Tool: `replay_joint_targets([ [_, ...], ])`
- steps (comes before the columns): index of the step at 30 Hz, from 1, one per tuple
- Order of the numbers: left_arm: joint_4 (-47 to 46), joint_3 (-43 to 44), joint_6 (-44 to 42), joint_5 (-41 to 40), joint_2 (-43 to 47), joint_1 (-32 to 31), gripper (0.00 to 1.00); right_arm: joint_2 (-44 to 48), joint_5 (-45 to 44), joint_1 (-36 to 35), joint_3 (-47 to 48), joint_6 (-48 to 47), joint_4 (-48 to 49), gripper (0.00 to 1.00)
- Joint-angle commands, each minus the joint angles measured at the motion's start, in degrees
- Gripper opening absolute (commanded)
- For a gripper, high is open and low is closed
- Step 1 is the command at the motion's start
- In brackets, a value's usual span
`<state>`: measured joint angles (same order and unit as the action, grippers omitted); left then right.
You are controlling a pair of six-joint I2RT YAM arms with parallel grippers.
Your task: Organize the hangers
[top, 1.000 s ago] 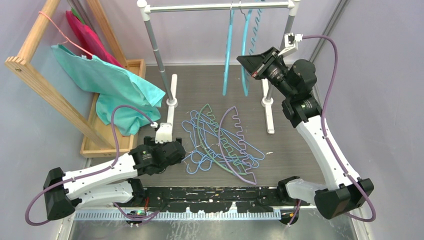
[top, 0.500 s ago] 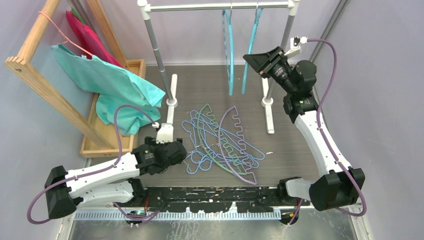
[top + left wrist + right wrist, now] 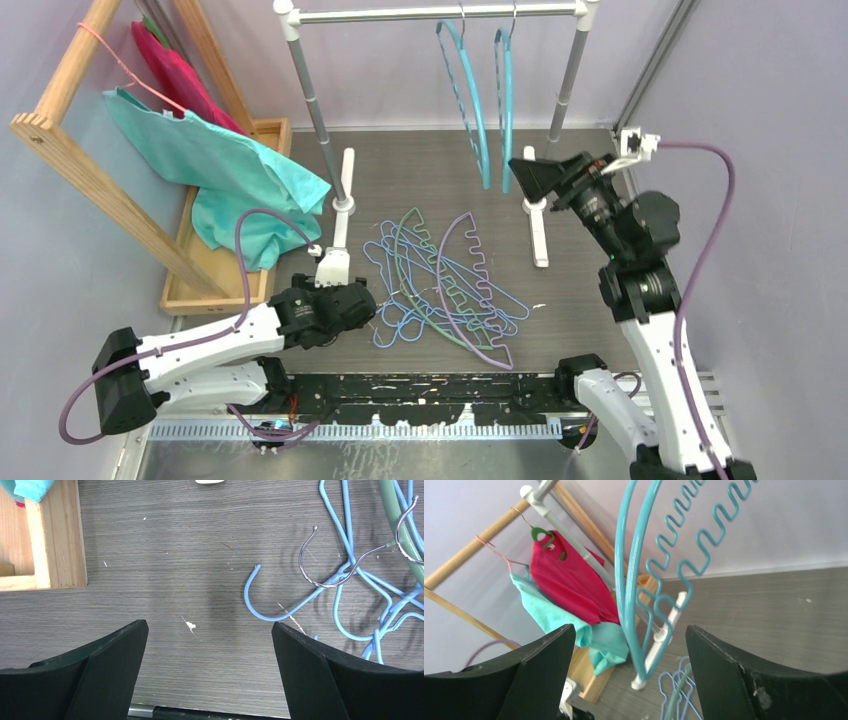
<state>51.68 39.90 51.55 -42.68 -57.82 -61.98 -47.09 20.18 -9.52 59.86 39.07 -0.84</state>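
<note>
Rail: two arched teal hangers with zigzag notched bars are hanging by their hooks from the grey metal rail, side by side near its right end; this looks like where sorted hangers belong
Pile: the remaining hangers, light-blue wire triangles tangled with a green arched one and a purple arched one, are lying flat on the dark wood-grain table between the two arms, waiting to be hung
Right pincer: jaws are standing wide apart and gripping nothing; it is pointing at the lower ends of the hung teal pair
Teal pair vs right pincer: in the right wrist view the hangers are dangling in front of the open fingers, near but outside them; contact cannot be judged
Left pincer: jaws are standing wide apart, empty, hovering low at the left edge of the pile
Pile vs left pincer: a light-blue wire hook and a steel hook are lying ahead of the right finger, apart from it
Judgement: two hung, the bulk remaining; the interlocked wires are risking a drag-along lift
</note>
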Motion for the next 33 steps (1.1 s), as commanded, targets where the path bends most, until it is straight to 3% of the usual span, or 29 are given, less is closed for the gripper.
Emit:
replay_joint_targets([
  [1, -0.6, 0.77, -0.22, -1.31, -0.27, -0.17, 0.98, 6.95, -3.44, 0.12, -5.01, -7.19, -12.85, 0.87],
  [5, -1.2, 0.17, 0.15, -1.21, -0.54, -0.16, 0.98, 13.22, -2.68, -0.53, -12.22, -10.87, -21.98, 0.83],
  [12, -3.86, -0.08, 0.99, -0.06, -2.52, -0.02, 0.98, 15.05, -3.32, -9.46, -23.7, -15.09, -27.45, 0.57],
  [16, -4.07, 1.13, 1.18, 0.37, -5.63, 0.01, 0.98, 10.17, -8.92, -19.6, -24.52, -15.82, -26.11, 0.53],
  [24, -3.37, 2.73, 1.35, 0.75, -9.32, 0.01, 0.98, -9.51, -31.9, -46.67, -24.14, -11.15, -16.76, 0.54],
  [33, -3.55, 0.36, 2.14, 0.84, -3.54, -0.04, 0.98, -22.48, -35.15, -47.76, -24.68, -11.45, -6.16, 0.53],
])
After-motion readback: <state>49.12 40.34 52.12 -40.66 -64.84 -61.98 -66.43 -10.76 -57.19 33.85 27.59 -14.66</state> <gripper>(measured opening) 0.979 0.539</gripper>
